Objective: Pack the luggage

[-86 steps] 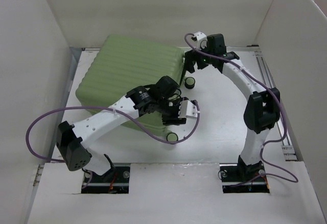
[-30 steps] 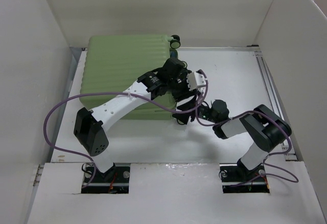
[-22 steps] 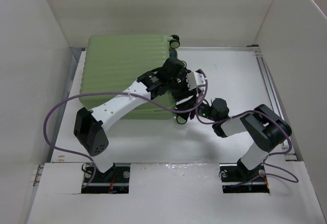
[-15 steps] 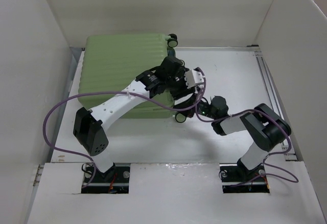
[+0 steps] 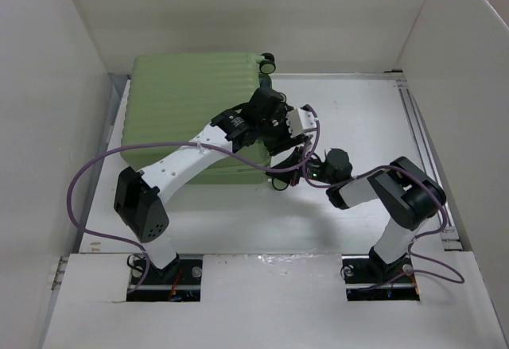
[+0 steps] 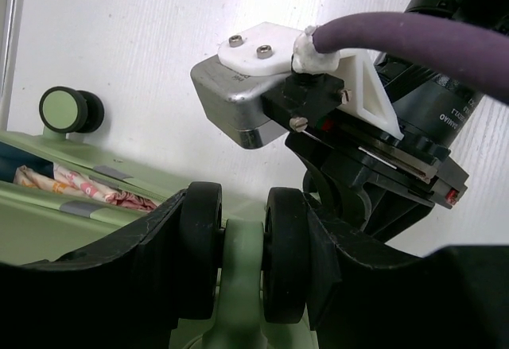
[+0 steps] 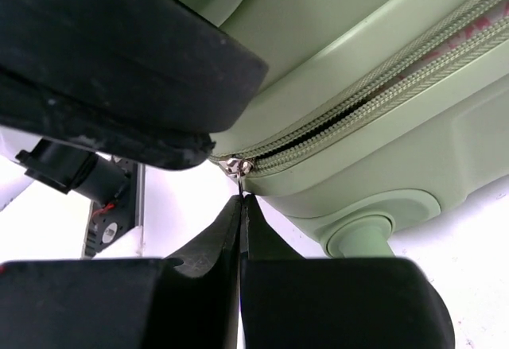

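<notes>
The luggage (image 5: 183, 102) is a light green ribbed suitcase lying flat at the back left. My left gripper (image 6: 242, 257) is shut on the green handle on its right side, one finger on each side. My right gripper (image 7: 241, 199) is shut on the thin pull hanging from the zipper slider (image 7: 237, 164) at the corner beside the near right wheel. The zipper (image 7: 382, 87) gapes a little, and patterned cloth (image 6: 79, 190) shows inside the shell. From above, both grippers meet at the suitcase's near right corner (image 5: 286, 176).
Another suitcase wheel (image 5: 268, 63) sticks out at the far right corner. White walls (image 5: 48, 126) close in the table on the left, back and right. The right arm's elbow (image 5: 409, 194) is folded low near the right side. Purple cables (image 5: 95, 174) loop off both arms.
The right gripper's jaws have closed onto the zipper pull. The suitcase has shifted slightly left and back with the left gripper still on its handle.
</notes>
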